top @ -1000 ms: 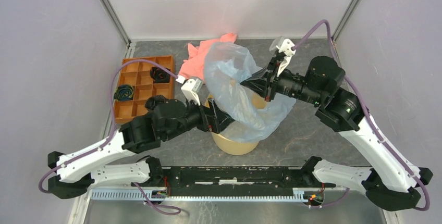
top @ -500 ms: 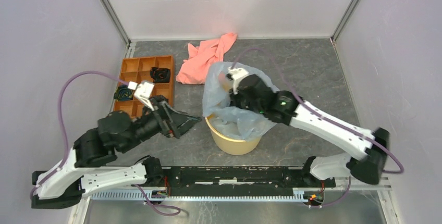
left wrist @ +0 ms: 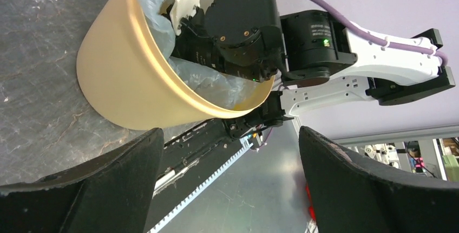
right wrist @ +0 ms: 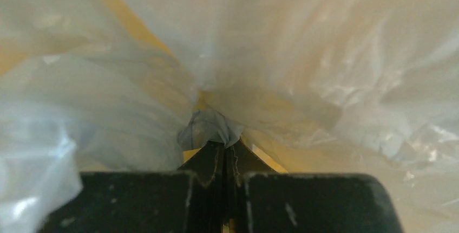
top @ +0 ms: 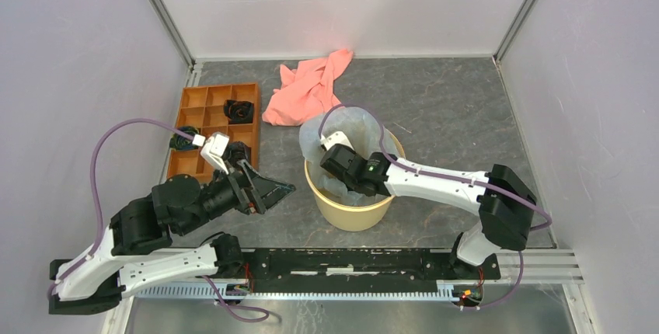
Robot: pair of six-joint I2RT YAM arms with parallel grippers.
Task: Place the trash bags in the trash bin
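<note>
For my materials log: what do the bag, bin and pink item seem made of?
Trash bag: thin translucent plastic film, crinkled, glossy highlights. Trash bin: likely moulded plastic, smooth cream wall with soft sheen. Pink cloth: fabric, matte, lying in limp folds.

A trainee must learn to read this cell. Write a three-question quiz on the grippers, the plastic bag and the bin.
1. Where is the right gripper relative to the round cream plastic bin? A inside it; B beside it; C high above it.
2. What is the right gripper shut on?
3. True or false: the left gripper holds the thin translucent bluish-grey plastic bag.
Key: 1 A. 2 A fold of the bag. 3 False; it is open and empty.
</note>
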